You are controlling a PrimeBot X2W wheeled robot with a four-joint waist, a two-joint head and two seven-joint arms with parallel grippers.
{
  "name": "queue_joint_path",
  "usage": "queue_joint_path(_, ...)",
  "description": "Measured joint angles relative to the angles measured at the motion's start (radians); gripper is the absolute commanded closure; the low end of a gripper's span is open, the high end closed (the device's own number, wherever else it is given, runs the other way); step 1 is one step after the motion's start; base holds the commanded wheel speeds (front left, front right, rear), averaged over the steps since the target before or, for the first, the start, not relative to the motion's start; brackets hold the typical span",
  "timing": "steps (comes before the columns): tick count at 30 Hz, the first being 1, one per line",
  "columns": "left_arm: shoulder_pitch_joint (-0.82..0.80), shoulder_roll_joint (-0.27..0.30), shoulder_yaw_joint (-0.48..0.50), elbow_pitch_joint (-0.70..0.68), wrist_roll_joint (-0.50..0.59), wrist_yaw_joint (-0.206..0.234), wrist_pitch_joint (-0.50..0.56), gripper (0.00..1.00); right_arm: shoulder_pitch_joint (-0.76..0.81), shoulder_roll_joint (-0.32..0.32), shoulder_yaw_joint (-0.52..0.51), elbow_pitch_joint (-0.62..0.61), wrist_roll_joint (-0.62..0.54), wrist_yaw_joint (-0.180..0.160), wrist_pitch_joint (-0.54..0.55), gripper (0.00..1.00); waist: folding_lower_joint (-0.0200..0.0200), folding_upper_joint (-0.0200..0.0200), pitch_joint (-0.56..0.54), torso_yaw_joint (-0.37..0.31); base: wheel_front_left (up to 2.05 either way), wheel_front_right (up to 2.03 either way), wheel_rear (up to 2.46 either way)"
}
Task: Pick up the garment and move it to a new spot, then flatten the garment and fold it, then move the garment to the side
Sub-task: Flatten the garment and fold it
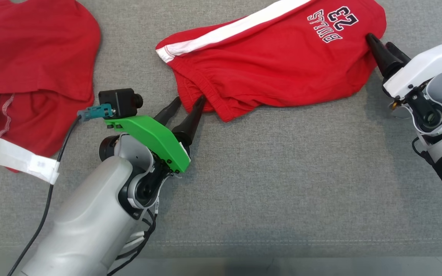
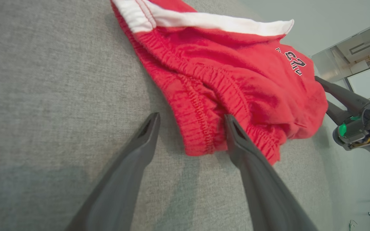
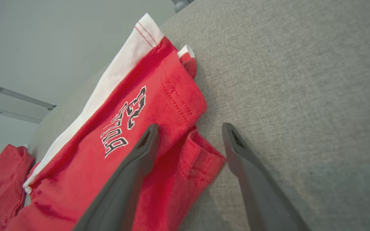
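Garment (image 1: 274,65), red shorts w/ white stripe, lies rumpled on grey surface (image 1: 282,172), upper middle of head view. My L gripper (image 1: 189,100) is spread wide, fingers astride the waistband corner, nothing pinched. My R gripper (image 1: 378,40) is wide too, at the leg hem on the opp. end, one finger over cloth. 2nd red garment (image 1: 33,57) lies far left, well apart.

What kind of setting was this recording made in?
Probably an indoor lab or test room set up for garment folding. A wide grey fabric-covered surface has red shorts and a second red garment laid out on it, with plain pale walls beyond.
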Motion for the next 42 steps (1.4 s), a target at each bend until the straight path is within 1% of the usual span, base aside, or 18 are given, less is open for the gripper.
queue_joint_path(9, -0.022, -0.012, -0.005, 0.035, -0.001, -0.002, 0.022, 0.0, -0.048, 0.018, 0.041, 0.047, -0.022, 0.005, 0.04, 0.0, 0.0, 0.0, 0.009, 0.008, 0.0, 0.0, 0.0)
queue_joint_path(12, -0.023, -0.017, -0.005, 0.035, -0.011, -0.012, 0.03, 0.0, -0.054, 0.019, 0.042, 0.062, -0.028, 0.012, 0.047, 0.01, 0.0, 0.0, 0.007, 0.008, 0.0, 0.0, 0.0)
queue_joint_path(13, -0.023, -0.019, -0.005, 0.035, -0.015, -0.015, 0.031, 0.0, -0.055, 0.019, 0.042, 0.067, -0.028, 0.012, 0.047, 0.22, 0.0, 0.0, 0.006, 0.009, 0.0, 0.0, 0.0)
queue_joint_path(14, -0.023, -0.022, -0.004, 0.036, -0.019, -0.021, 0.031, 0.0, -0.056, 0.02, 0.042, 0.072, -0.028, 0.018, 0.048, 0.59, 0.0, 0.0, 0.005, 0.009, 0.0, 0.0, 0.0)
queue_joint_path(15, -0.023, -0.025, -0.004, 0.038, -0.019, -0.024, 0.035, 0.0, -0.057, 0.02, 0.043, 0.076, -0.028, 0.021, 0.048, 0.82, 0.0, 0.0, 0.004, 0.009, 0.0, 0.0, 0.0)
queue_joint_path(16, -0.023, -0.027, -0.005, 0.04, -0.02, -0.028, 0.04, 0.0, -0.058, 0.02, 0.044, 0.081, -0.028, 0.023, 0.049, 1.0, 0.0, 0.0, 0.004, 0.009, 0.0, 0.0, 0.0)
queue_joint_path(20, -0.023, -0.033, -0.007, 0.043, -0.05, -0.054, 0.056, 0.0, -0.058, 0.023, 0.056, 0.1, -0.029, 0.04, 0.061, 1.0, 0.0, 0.0, 0.0, 0.008, 0.0, 0.0, 0.0)
queue_joint_path(22, -0.023, -0.032, -0.007, 0.05, -0.053, -0.063, 0.056, 0.0, -0.058, 0.032, 0.058, 0.106, -0.029, 0.057, 0.06, 1.0, 0.0, 0.0, -0.005, 0.004, 0.0, 0.0, 0.0)
queue_joint_path(28, -0.018, -0.009, 0.0, 0.072, -0.065, -0.089, 0.062, 0.0, -0.049, 0.038, 0.04, 0.105, -0.009, 0.105, 0.042, 1.0, 0.0, 0.0, -0.027, -0.013, 0.0, 0.0, 0.0)
queue_joint_path(31, -0.004, 0.007, 0.011, 0.073, -0.082, -0.103, 0.065, 0.0, -0.027, 0.036, 0.028, 0.101, 0.01, 0.12, 0.029, 1.0, 0.0, 0.0, -0.038, -0.027, 0.0, 0.0, 0.0)
queue_joint_path(33, 0.013, 0.013, 0.025, 0.073, -0.11, -0.117, 0.066, 0.13, -0.001, 0.029, 0.023, 0.099, 0.019, 0.127, 0.025, 1.0, 0.0, 0.0, -0.045, -0.038, 0.0, 0.0, 0.0)
queue_joint_path(35, 0.03, 0.021, 0.03, 0.072, -0.129, -0.127, 0.075, 0.17, 0.027, 0.021, 0.019, 0.096, 0.026, 0.131, 0.024, 1.0, 0.0, 0.0, -0.052, -0.05, 0.0, 0.0, 0.0)
queue_joint_path(36, 0.047, 0.027, 0.037, 0.072, -0.143, -0.135, 0.076, 0.24, 0.053, 0.015, 0.014, 0.095, 0.033, 0.135, 0.015, 1.0, 0.0, 0.0, -0.058, -0.062, 0.0, 0.0, 0.0)
queue_joint_path(39, 0.065, 0.036, 0.042, 0.072, -0.146, -0.143, 0.083, 0.19, 0.084, 0.007, 0.006, 0.094, 0.048, 0.138, 0.006, 1.0, 0.0, 0.0, -0.067, -0.08, 0.0, 0.0, 0.0)
queue_joint_path(40, 0.068, 0.039, 0.041, 0.071, -0.15, -0.147, 0.085, 0.23, 0.095, 0.004, 0.002, 0.093, 0.056, 0.144, 0.002, 1.0, 0.0, 0.0, -0.069, -0.086, 0.0, 0.0, 0.0)
queue_joint_path(41, 0.07, 0.041, 0.041, 0.071, -0.155, -0.153, 0.092, 0.23, 0.106, 0.002, -0.002, 0.092, 0.064, 0.144, 0.001, 1.0, 0.0, 0.0, -0.072, -0.09, 0.0, 0.0, 0.0)
queue_joint_path(42, 0.073, 0.043, 0.041, 0.067, -0.169, -0.157, 0.094, 0.25, 0.118, 0.001, -0.005, 0.09, 0.071, 0.144, -0.002, 1.0, 0.0, 0.0, -0.075, -0.095, 0.0, 0.0, 0.0)
